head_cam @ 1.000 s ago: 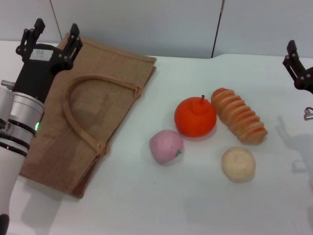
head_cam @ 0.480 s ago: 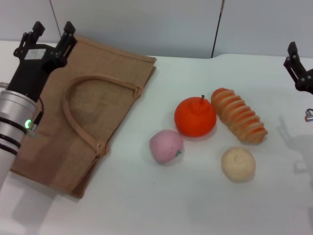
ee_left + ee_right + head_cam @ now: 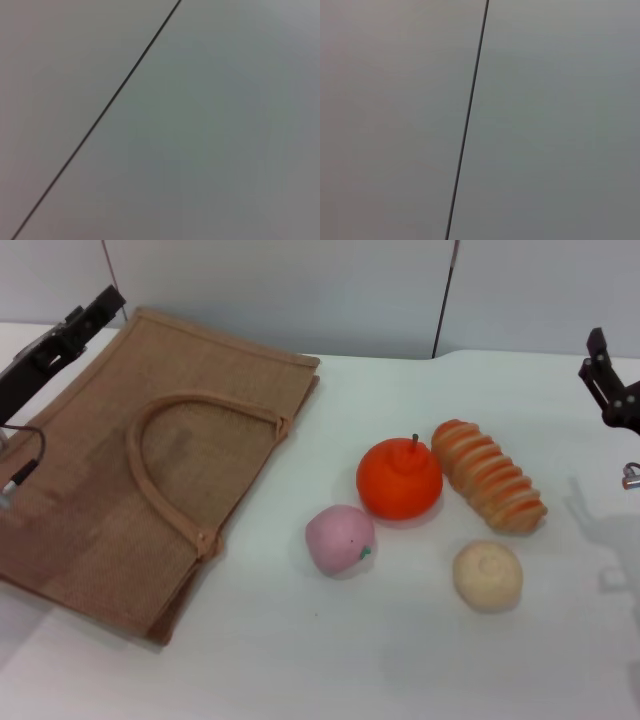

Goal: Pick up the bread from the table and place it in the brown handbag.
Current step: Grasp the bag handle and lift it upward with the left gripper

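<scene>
Lying flat on the white desk (image 3: pixel 330 660), toward its left side: the brown handbag (image 3: pixel 150 470), its near-left corner running off the frame's left edge, one looped handle (image 3: pixel 165 475) resting on top; opening not discernible from the head view. Resting well apart from the bag, on the right half of the desk: the bread (image 3: pixel 488 475), angled diagonally, unheld, its near-left flank just beside (perhaps touching) the orange fruit (image 3: pixel 400 478). Sitting nearer the robot: the pink fruit (image 3: pixel 340 539) just below-left of the orange one, and the pale bun (image 3: pixel 487 575) in front of the bread's nearer end. Leaving open desk in front of the food, to the right of the bread, and in the gap between the bag's right edge and the fruits.

Hanging at the far-left edge above the bag's far corner: the left gripper (image 3: pixel 60 345), mostly cut off, only a dark slanted part showing; cannot tell whether its fingers are parted or clenched. Hanging at the far-right edge, well clear of the bread: the right gripper (image 3: pixel 608 385), also cropped; its fingers are parted. Showing only plain grey wall panels with a dark seam in both wrist views.
</scene>
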Controlling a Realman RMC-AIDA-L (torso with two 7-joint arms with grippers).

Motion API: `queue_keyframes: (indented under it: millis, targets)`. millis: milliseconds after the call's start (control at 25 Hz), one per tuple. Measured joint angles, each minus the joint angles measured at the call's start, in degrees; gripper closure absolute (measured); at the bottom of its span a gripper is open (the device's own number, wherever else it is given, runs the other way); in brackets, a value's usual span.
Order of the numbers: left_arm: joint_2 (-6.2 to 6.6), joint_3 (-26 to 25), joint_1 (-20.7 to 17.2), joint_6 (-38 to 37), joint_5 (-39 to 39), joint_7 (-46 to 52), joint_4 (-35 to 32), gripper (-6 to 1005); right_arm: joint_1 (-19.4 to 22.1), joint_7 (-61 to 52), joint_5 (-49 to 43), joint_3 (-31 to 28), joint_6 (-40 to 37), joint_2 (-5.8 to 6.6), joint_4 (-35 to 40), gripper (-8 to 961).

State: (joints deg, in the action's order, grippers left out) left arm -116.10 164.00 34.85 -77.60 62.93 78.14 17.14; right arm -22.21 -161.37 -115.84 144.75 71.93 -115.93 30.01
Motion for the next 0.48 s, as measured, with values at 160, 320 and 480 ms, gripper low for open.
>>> queue_keyframes:
  millis: [160, 320, 480]
  targets:
    - [-0.01, 0.0, 2.0, 2.4, -8.5, 10.8, 6.8, 191, -0.2, 0.0, 0.0, 0.0, 0.0, 0.0, 0.0, 63]
    - [0.15, 0.0, 5.0, 6.8, -20.8, 21.0, 12.9, 195, -0.2, 0.0, 0.0, 0.0, 0.0, 0.0, 0.0, 63]
    - [0.2, 0.0, 8.1, 8.7, -31.7, 27.9, 17.7, 200, -0.2, 0.0, 0.0, 0.0, 0.0, 0.0, 0.0, 63]
